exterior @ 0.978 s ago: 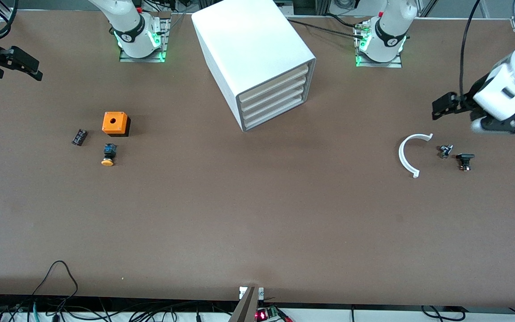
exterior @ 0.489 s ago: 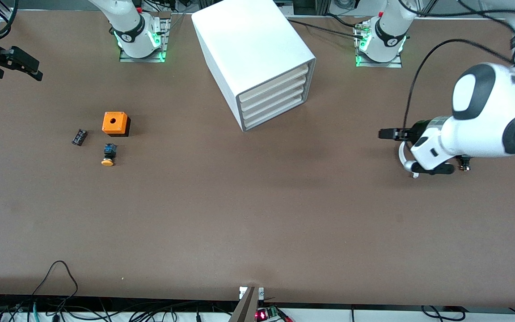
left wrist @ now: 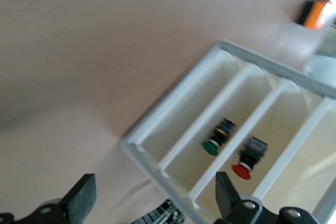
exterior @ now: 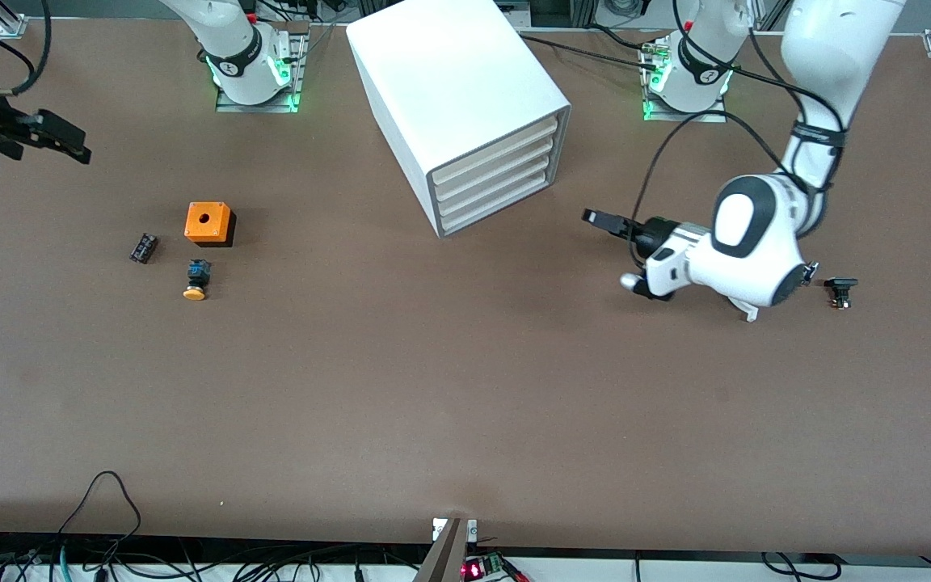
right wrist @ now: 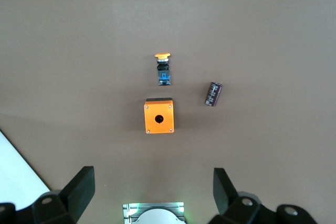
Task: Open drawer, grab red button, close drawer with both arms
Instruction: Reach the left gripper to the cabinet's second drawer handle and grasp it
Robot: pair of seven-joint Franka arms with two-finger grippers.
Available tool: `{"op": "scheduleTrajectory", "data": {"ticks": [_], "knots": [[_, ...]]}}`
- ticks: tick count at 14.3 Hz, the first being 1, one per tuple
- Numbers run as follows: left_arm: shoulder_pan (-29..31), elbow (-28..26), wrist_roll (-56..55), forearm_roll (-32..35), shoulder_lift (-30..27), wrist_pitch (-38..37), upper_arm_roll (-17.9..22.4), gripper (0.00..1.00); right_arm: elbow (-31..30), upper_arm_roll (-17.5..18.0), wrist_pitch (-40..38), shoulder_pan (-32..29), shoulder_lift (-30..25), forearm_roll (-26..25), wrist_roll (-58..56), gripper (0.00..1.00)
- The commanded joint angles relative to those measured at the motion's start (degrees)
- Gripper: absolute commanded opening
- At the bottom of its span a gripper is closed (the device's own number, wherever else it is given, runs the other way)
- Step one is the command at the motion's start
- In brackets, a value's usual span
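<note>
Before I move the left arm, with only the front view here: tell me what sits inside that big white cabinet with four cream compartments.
Observer: The left wrist view looks into the big white cabinet. A small button with a round red cap lies in one compartment, and a green-capped button lies in the compartment beside it.
Operator: Report both tools' fingers.
Observer: The left tool, in front of the cabinet's compartments, and the right tool, over the right arm's end of the table, are both open and empty.

Cream compartments open in cabinet
</note>
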Motion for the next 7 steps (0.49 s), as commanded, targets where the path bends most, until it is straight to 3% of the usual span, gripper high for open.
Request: {"op": "scheduleTrajectory", "data": {"ticks": [1, 3, 7], "knots": [[-0.4, -8.5, 9.3, -9.4, -1.3, 4.4, -3.4, 1.00, 7.2, 0.2, -0.6, 2.2, 9.3, 1.0, -0.1, 1.00], [-0.5, -10.8, 12.6, -12.9, -0.8, 5.3, -5.7, 1.00, 11.1, 0.1, -3.4, 4.0, 13.8, 0.9, 0.2, 1.00], [-1.2, -12.2, 12.6, -14.1, -0.7, 5.5, -8.1, 0.89, 11.4, 0.1, -3.8, 4.1, 14.0, 2.0, 0.6, 1.00]]}}
